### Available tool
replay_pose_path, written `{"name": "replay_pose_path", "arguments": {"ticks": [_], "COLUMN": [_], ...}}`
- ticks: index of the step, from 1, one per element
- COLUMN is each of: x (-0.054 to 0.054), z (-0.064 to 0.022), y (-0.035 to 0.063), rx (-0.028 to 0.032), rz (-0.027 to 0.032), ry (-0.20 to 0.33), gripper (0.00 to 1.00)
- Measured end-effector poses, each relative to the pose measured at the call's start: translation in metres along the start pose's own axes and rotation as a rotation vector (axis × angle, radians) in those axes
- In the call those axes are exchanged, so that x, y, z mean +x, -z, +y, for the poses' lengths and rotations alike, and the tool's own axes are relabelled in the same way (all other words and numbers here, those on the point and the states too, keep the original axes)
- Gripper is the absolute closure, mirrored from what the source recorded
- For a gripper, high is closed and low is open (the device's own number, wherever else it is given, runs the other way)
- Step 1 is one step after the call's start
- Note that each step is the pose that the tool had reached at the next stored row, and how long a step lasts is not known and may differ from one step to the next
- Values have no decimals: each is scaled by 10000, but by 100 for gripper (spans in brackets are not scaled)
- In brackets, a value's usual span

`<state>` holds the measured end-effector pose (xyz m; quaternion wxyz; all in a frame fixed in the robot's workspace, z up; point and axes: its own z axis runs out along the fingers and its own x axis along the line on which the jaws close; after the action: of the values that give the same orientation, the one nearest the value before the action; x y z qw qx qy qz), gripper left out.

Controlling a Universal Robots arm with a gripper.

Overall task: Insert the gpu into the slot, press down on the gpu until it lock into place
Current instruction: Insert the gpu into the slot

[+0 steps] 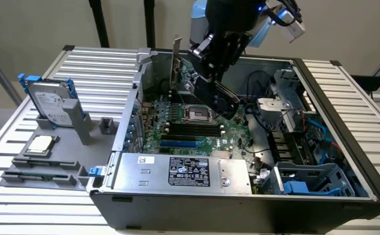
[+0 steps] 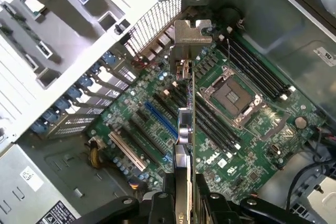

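— Holding the gpu point(image 1: 219, 100) in the claw point(image 1: 208, 77), clamped on its top edge, upper middle of the exterior frame, above the board point(image 1: 232, 134) and well apart from the slot point(image 1: 176, 144).
— Doing this step well how?
— Squaring the gpu to the slot, bracket point(image 1: 176, 61) toward the grille point(image 2: 152, 24), then lowering straight; judged safest pressing evenly along the top edge, never at one end.
— Gained from the wrist view?
— Seen edge-on there as a thin line, with the slot point(image 2: 160, 119) lying just aside of it rather than under. Harder to judge from outside, that offset. Offered by the exterior view instead: height above the board, unreadable from the wrist.
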<state>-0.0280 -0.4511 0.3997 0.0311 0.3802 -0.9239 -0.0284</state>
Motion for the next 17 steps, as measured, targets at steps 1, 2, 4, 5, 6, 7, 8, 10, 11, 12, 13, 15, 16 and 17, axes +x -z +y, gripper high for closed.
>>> {"name": "replay_pose_path", "arguments": {"ticks": [1,2,4,5,6,7,8,10,11,12,13,15,16,17], "x": [0,0,0,0,0,0,0,0,0,0,0,0,0,0], "z": [0,0,0,0,0,-1,-1,0,0,0,0,-1,0,0], "y": [-1,-1,-2,-2,-3,-3,-3,-3,-4,-4,-4,-4,-4,-4], "rx": [7,13,27,33,40,46,53,66,72,79,85,96,99,101], "rz": [15,29,58,70,84,98,113,140,153,168,181,206,215,223], "ry": [188,369,732,912,1091,1277,1466,1824,1998,2188,2356,2731,2916,3091], "gripper": [74,74,74,74,74,74,74,74,74,74,74,74,74,74]}}
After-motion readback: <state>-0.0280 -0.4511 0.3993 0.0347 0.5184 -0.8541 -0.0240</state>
